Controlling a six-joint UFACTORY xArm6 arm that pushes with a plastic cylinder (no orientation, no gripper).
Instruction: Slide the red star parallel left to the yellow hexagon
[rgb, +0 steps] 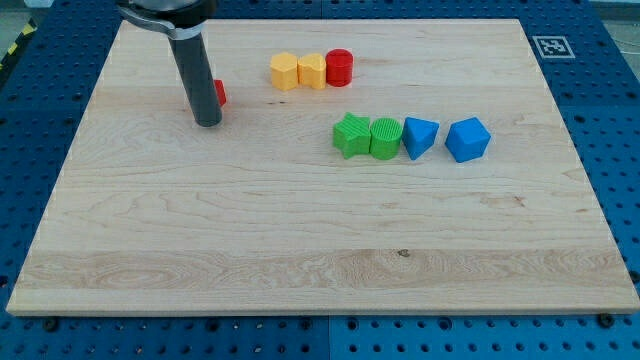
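My tip (208, 122) rests on the board at the upper left. The red star (219, 94) is mostly hidden behind the rod; only its right edge shows, just right of the rod and above the tip. A yellow hexagon (285, 72) sits to the right of it, near the view's top centre, in a row with a second yellow block (312, 71) and a red cylinder (339, 68). The red star lies left of the yellow hexagon and slightly lower, with a gap between them.
A row of blocks lies right of centre: a green star (351, 135), a green cylinder-like block (385, 137), a blue triangular block (419, 137) and a blue cube-like block (467, 139). The wooden board (300, 260) rests on a blue perforated table with a marker tag (552, 46).
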